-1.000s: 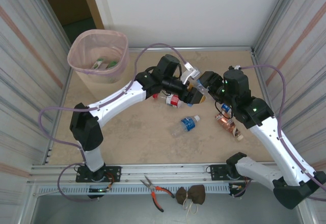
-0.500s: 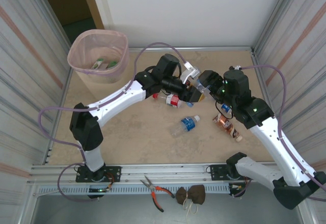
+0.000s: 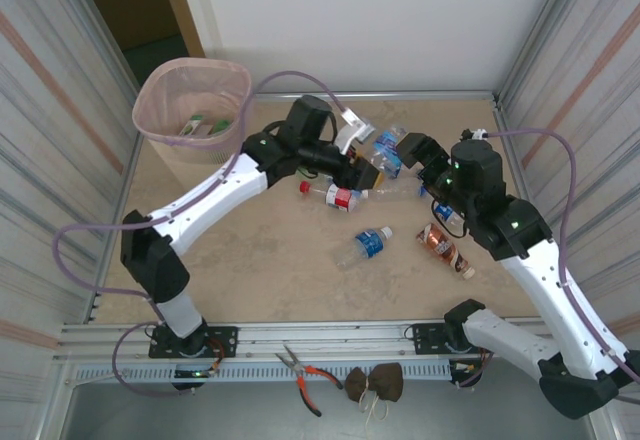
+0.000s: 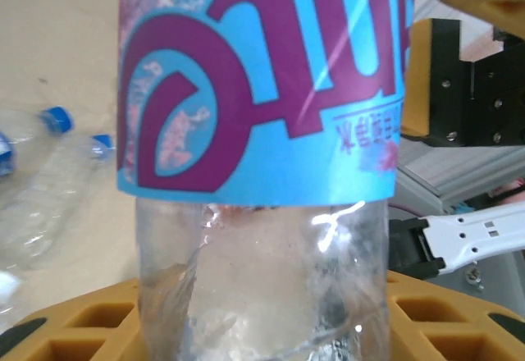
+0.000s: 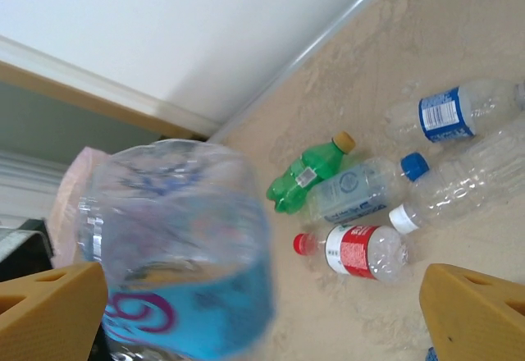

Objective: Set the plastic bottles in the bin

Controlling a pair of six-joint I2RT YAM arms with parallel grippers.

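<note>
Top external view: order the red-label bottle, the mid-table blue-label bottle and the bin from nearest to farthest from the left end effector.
1. Red-label bottle, just below the left end effector.
2. Blue-label bottle, mid-table.
3. Bin, far-left corner.

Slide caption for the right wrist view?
Right gripper open either side of a blue-labelled bottle; a green bottle and a red-labelled bottle lie on the table beyond.

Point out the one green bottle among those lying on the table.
The green bottle lying against the clear blue-capped bottle; it alone has green-tinted plastic and a yellow cap.
</note>
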